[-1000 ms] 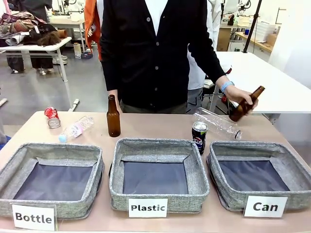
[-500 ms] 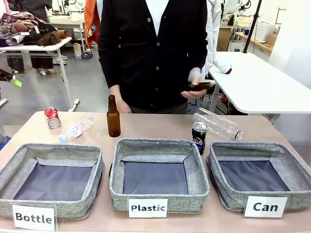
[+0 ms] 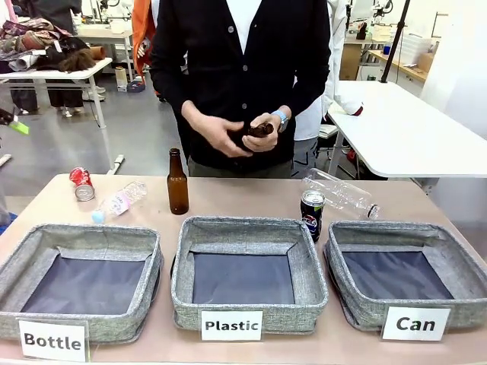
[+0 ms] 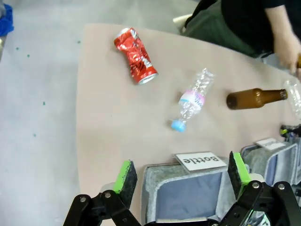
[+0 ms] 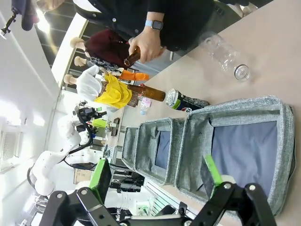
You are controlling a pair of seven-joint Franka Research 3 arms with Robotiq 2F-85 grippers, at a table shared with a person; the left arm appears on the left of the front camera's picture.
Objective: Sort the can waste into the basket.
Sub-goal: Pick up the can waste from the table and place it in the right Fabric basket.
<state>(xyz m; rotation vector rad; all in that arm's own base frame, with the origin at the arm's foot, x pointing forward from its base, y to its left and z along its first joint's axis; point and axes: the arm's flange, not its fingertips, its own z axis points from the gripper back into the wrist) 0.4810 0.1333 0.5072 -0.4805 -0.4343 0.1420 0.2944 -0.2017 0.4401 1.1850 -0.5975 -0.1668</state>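
Both hands spread apart: red can [image 4: 135, 55] well beyond left hand [image 4: 182, 172], basket [image 5: 244, 106] close before right hand [image 5: 156, 173].

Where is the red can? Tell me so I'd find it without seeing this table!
Start at the tan table and go to its far left corner, behind the grey woven-fabric basket signed "Bottle". There lies the dented red metal can with silver ends, beside a clear plastic bottle with a blue cap. Unlike the bottles nearby, it is red metal.

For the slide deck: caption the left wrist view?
Open left gripper over grey woven Bottle basket; dented red metal can lies beyond.
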